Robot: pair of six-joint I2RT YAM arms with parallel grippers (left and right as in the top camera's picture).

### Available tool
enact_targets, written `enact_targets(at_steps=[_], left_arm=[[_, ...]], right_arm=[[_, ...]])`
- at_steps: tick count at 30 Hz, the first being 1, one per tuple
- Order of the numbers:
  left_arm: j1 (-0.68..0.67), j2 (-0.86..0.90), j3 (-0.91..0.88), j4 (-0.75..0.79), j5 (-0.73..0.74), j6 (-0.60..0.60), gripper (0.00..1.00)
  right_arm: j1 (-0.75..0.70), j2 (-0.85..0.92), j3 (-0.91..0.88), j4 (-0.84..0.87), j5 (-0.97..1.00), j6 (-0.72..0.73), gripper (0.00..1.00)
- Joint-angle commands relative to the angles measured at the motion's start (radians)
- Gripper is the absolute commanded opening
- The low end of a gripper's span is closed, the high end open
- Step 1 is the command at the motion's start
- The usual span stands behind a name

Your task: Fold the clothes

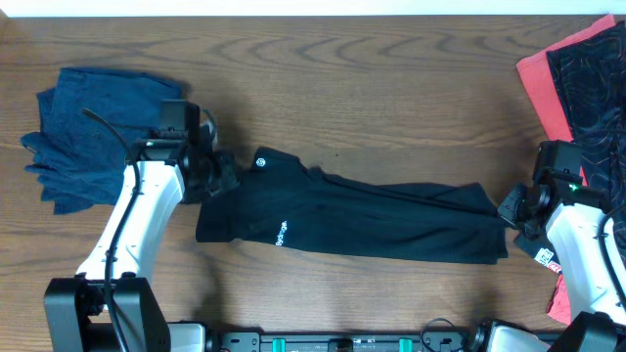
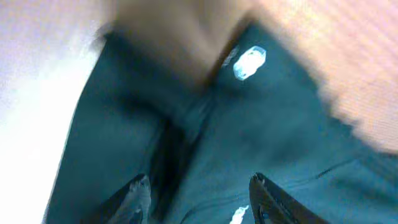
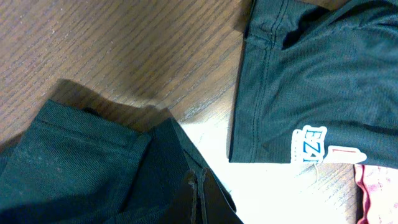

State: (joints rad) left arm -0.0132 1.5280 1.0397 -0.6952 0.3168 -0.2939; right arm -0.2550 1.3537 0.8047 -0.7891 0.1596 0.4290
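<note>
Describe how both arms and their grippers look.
The left arm and right arm have white, rounded shells. The left gripper and right gripper are black. A thin black cable loops along the left arm, and a small green light shows near the right wrist.

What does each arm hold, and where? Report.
Right gripper pinches the black garment at its nearest end; left gripper, jaws open over it, holds nothing.
</note>
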Motion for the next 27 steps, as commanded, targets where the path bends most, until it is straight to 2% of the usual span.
enact_targets(at_steps=[1, 7, 10, 17, 27], left_arm=[[-0.001, -0.006, 0.004, 0.100, 0.057, 0.002, 0.54], [-0.027, 0.035, 0.004, 0.307, 0.043, 0.002, 0.54], [-0.037, 0.078, 0.004, 0.333, 0.038, 0.002, 0.60], [-0.043, 0.188, 0.004, 0.397, 0.039, 0.002, 0.66], [-0.097, 0.306, 0.004, 0.499, 0.038, 0.002, 0.67]], right_arm=[[-0.013, 0.006, -0.003, 0.000, 0.008, 0.012, 0.01], [-0.013, 0.006, -0.003, 0.000, 0.008, 0.011, 0.01], [-0.013, 0.006, -0.003, -0.001, 0.008, 0.011, 0.01], [-0.013, 0.006, -0.003, -0.001, 0.008, 0.011, 0.01], [-0.013, 0.006, -0.003, -0.001, 0.008, 0.011, 0.01]])
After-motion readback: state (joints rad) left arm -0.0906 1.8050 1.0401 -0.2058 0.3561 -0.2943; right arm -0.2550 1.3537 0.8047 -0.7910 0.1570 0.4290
